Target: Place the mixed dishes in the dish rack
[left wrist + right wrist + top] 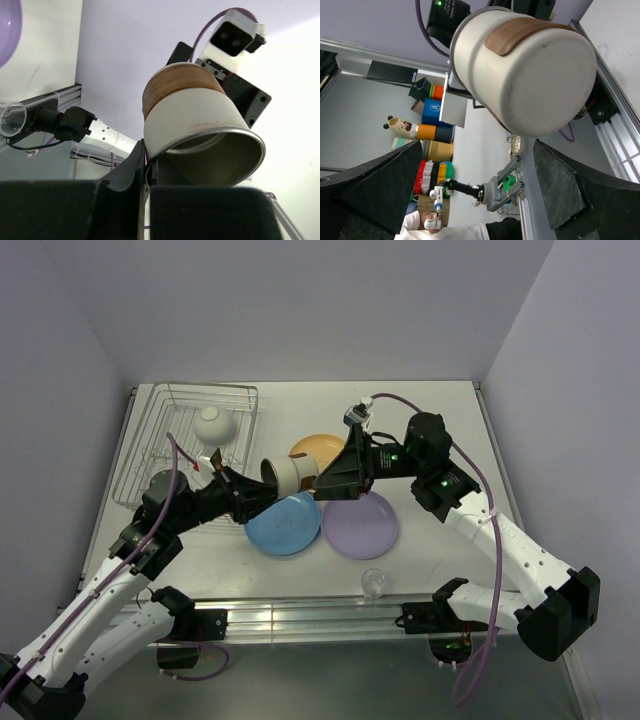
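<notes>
Only a round white bowl [215, 425] sits in the silver wire dish rack [205, 387] at the table's far-left corner, while the left tool [258, 490] pinches the cream metal-lined cup [290, 475] aloft, the right tool [330, 478] gapes empty, and three round coloured plates [362, 525] and a clear glass [374, 583] wait.

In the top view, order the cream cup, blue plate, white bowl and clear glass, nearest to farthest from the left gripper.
1. cream cup, in the left gripper
2. blue plate, just beside it
3. white bowl, in the dish rack
4. clear glass, near edge, right
</notes>
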You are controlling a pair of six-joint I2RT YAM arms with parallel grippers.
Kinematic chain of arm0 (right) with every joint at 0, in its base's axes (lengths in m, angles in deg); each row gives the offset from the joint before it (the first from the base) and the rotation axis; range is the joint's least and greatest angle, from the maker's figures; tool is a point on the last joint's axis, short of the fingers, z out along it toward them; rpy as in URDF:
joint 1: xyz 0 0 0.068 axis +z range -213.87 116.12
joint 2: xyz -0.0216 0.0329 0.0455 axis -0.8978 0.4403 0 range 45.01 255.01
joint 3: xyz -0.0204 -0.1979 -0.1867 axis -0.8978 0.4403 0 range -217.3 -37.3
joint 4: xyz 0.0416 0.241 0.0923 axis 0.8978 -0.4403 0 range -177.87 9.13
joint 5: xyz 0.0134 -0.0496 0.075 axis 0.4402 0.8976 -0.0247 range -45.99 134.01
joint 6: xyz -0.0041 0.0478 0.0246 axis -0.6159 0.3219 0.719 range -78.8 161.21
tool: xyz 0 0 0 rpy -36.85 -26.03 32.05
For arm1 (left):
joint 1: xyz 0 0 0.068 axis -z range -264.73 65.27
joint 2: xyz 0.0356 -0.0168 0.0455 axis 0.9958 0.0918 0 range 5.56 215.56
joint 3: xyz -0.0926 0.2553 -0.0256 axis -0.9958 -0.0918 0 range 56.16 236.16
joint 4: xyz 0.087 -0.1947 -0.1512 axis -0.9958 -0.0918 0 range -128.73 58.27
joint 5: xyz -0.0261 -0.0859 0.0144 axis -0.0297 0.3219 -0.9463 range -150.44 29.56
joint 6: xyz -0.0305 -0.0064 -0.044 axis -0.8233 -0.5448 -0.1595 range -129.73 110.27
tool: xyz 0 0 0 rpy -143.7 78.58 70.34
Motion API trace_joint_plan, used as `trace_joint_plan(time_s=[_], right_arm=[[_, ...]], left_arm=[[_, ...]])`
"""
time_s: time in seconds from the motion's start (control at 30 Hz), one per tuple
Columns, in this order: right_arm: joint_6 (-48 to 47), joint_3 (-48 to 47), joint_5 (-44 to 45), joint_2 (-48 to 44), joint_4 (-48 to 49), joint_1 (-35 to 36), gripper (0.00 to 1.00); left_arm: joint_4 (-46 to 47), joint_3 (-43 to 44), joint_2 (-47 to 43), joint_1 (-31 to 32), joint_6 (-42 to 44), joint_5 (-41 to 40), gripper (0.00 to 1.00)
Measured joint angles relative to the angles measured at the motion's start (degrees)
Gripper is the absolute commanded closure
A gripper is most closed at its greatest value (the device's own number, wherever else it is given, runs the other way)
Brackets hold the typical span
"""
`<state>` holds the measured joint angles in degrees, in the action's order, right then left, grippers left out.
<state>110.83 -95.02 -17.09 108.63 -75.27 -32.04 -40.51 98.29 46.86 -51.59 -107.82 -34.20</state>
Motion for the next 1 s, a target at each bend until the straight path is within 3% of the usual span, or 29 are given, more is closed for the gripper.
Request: trace_joint_plan(time_s=[0.2, 0.6, 0.77, 0.83, 0.93, 1.0], right_arm=[[1.16, 0.04, 0.22, 0.17, 1.9, 0.0, 0.0], [10.88, 0.22, 0.52, 7.41, 17.66, 0.0, 0.01], [13.77, 0.17, 0.48, 9.46, 22.62, 0.02, 0.07], [15.3, 0.0, 0.46, 10.32, 25.03, 0.04, 0.12], [17.25, -0.2, 0.63, 11.5, 28.09, 0.04, 0.32], [18.51, -0.26, 0.52, 12.37, 29.83, 0.11, 0.7]], left_arm=[[2.16, 0.13, -0.33, -0.74, -1.16, 1.18, 1.0], [7.85, 0.37, -1.4, -0.83, -5.16, 3.06, 1.0], [8.39, 0.2, -1.84, -1.05, -6.38, 2.86, 1.0], [8.85, -0.13, -2.01, -1.09, -6.78, 2.84, 1.0], [9.86, -1.57, -2.49, -1.09, -7.65, 3.04, 1.0], [10.82, -2.27, -2.51, -1.25, -8.28, 3.04, 0.99]])
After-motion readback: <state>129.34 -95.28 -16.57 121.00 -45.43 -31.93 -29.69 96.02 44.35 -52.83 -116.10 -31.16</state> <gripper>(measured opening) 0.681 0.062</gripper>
